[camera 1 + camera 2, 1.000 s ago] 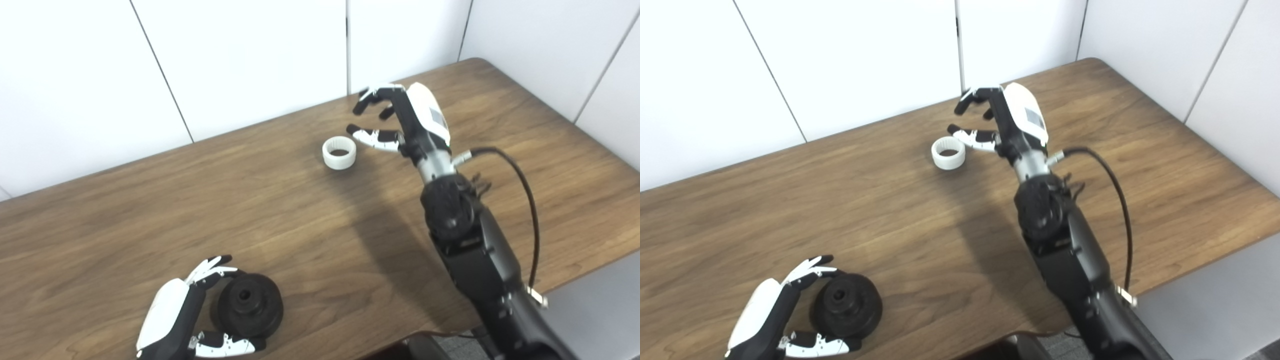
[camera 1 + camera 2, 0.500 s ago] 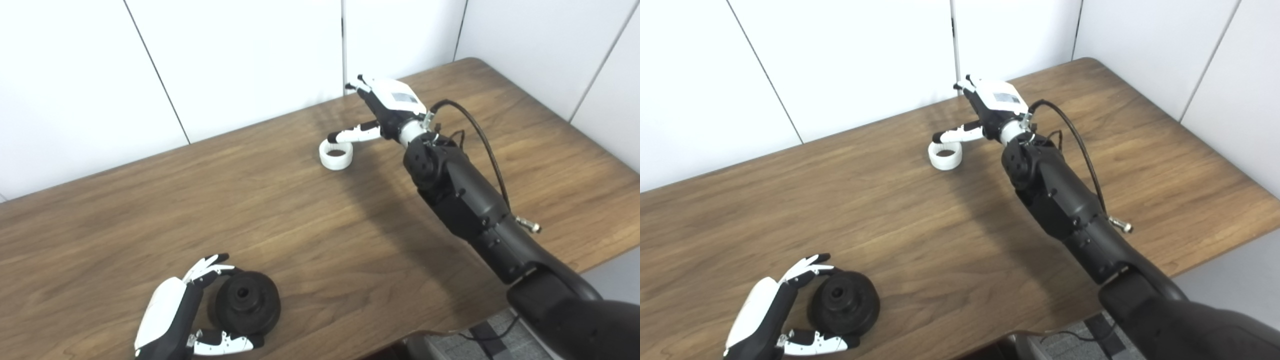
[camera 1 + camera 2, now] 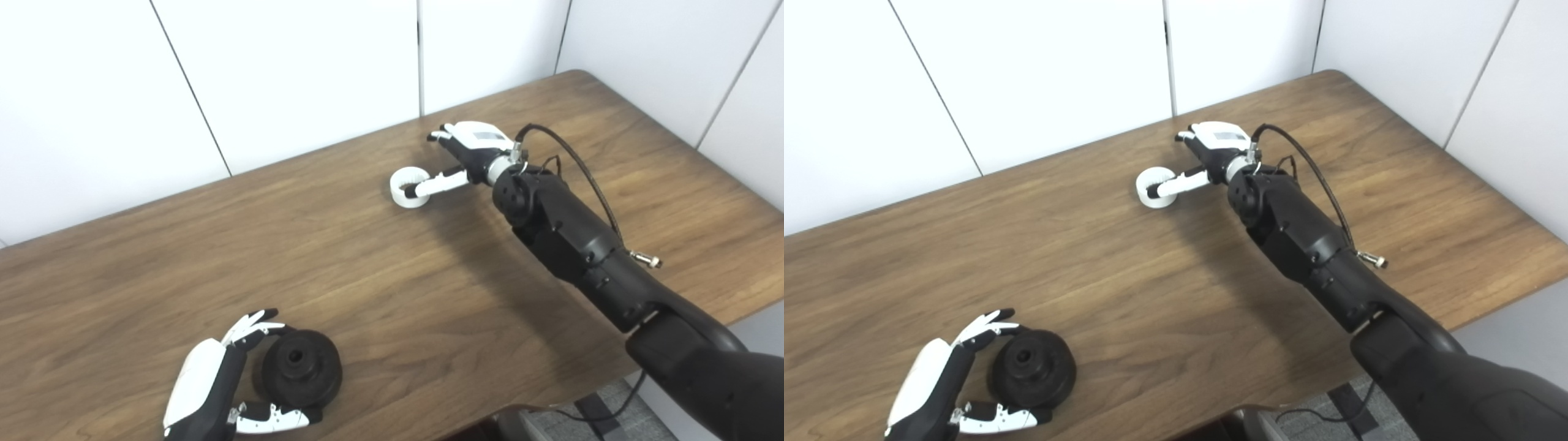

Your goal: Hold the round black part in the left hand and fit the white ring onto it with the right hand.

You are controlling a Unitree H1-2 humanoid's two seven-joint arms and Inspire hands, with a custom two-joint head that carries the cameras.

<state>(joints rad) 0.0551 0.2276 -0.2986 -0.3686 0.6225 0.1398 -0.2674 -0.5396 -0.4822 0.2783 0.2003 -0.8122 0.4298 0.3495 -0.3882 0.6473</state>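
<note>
On my far left, low at the near edge of the counter (image 3: pixel 184 257), I have the left hand (image 3: pixel 205 383) lying on its side, white back toward me. Its fingers (image 3: pixel 254 321) curl over the far side of the round black part (image 3: pixel 301 369) and the thumb runs under its near side, so the hand cups the part from the left; the fingers are spread around it, and I cannot tell from here whether they actually press on it. The black part sits flat on the wood with a raised hub and a small dark bore in the middle; nothing is in that bore.

The middle of the counter is wood grain, with the long shadow of my right arm across it.

Further right and toward the far edge sits the white ring (image 3: pixel 1154 188), well apart from the black part. It rests on the counter, open side up and tilted a little toward me, its inside ribbed. The thumb of the right hand (image 3: pixel 1213 153) reaches leftward and lies across the ring's near rim, its dark tip over the opening. The other fingers point away on the far side, clear of the ring, so the hand is spread rather than closed on it. I cannot tell whether the thumb dips inside the ring or only rests on top.

A black cable (image 3: pixel 582 174) loops from the right wrist along the dark forearm, which runs down to the lower right corner.
</note>
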